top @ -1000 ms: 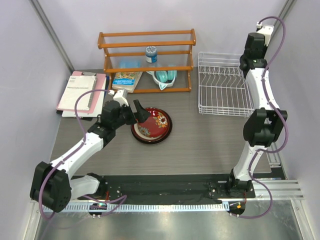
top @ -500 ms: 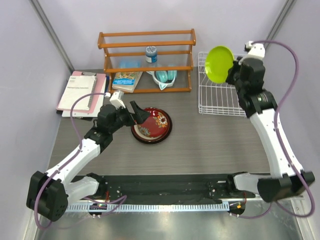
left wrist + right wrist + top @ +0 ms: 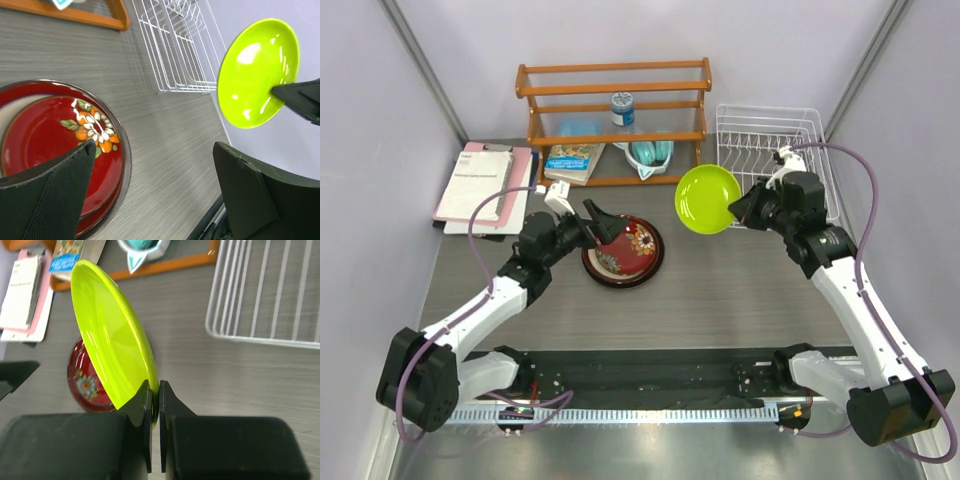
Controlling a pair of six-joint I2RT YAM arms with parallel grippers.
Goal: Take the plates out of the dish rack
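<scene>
The right gripper (image 3: 733, 207), clamped on the lime green plate (image 3: 706, 199), is carrying this seemingly last one from the dish rack (image 3: 770, 215) in the back-right corner of the worktop (image 3: 720, 300) toward the red plates (image 3: 632, 252) by the wide-open left gripper (image 3: 593, 221).

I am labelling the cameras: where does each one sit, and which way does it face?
Top external: above and behind, looking down on the table; left arm and right arm show, bases at the bottom.
Left wrist: on the left arm, facing the dish rack; the open left gripper frames the bottom.
Right wrist: on the right arm, looking down along the right gripper, shut on the lime green plate.
Shared: both wrist views show that plate and the patterned red plate.
</scene>
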